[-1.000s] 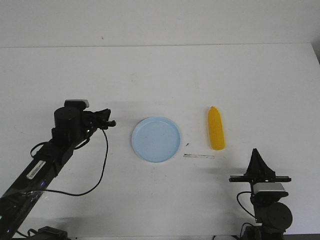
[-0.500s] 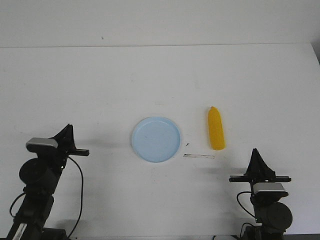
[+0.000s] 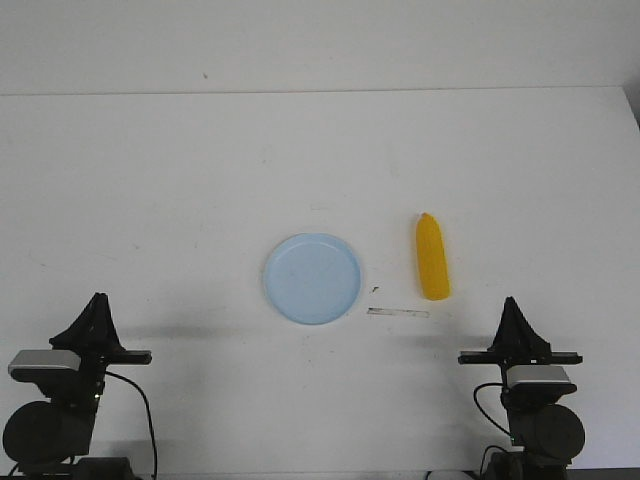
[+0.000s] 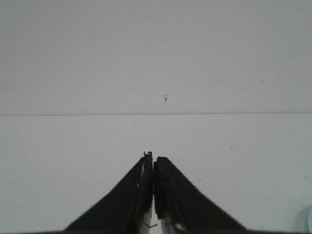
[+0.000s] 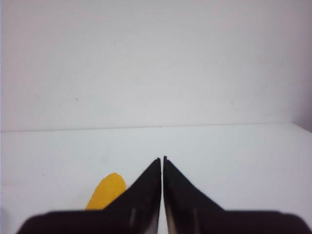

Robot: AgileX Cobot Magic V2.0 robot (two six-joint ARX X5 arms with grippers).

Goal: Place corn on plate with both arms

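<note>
Your corn lies flat on the white surface, right of centre, with its narrow tip pointing away from the robot and its blunt end toward the near edge. It is not on the plate: the pale blue plate sits just to its left, apart from it, with bare surface between the two. In the right wrist view you see only one end of the corn, partly behind the claw. A thin pale strip lies on the surface between the plate and the corn, nearer the robot.

Your right claw stands at the near edge, on the robot's side of the corn and well apart from it, pointing away from the robot. In its wrist view the two black fingers meet at the tips with nothing between them.

Your left claw is at the near left, well away from the plate. Its fingers are pressed together too, gripping nothing. A sliver of the plate shows at the edge of that view.
</note>
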